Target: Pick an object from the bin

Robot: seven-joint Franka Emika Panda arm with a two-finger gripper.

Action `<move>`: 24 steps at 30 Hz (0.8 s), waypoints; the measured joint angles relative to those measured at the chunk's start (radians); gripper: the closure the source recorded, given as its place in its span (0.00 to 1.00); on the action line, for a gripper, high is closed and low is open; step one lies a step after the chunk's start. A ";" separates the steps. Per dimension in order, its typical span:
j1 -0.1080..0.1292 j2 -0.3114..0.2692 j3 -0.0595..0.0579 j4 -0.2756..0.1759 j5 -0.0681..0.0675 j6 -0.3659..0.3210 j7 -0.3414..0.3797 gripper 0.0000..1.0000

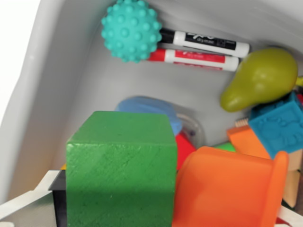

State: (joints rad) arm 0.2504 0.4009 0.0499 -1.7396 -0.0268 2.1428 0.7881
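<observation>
The jaws are partly out of sight, so their state cannot be told, though a green block looming close suggests lifting is under way, and clearing the bin wall is called for next.

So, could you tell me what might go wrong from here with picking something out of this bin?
1. The green block fills the near view and hides part of the gripper, so a grasp cannot be checked.
2. The orange cup presses against the block; lifting one may drag the other.
3. The teal spiky ball rests on the two markers by the bin wall; it could roll away if nudged.
</observation>
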 joint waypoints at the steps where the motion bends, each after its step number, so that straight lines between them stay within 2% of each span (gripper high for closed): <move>1: 0.000 -0.004 0.000 0.004 0.000 -0.008 0.000 1.00; 13: 0.000 -0.038 0.002 0.042 0.002 -0.081 -0.002 1.00; 24: 0.000 -0.050 0.003 0.063 0.003 -0.115 -0.002 1.00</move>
State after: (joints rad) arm 0.2504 0.3513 0.0526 -1.6766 -0.0234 2.0280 0.7858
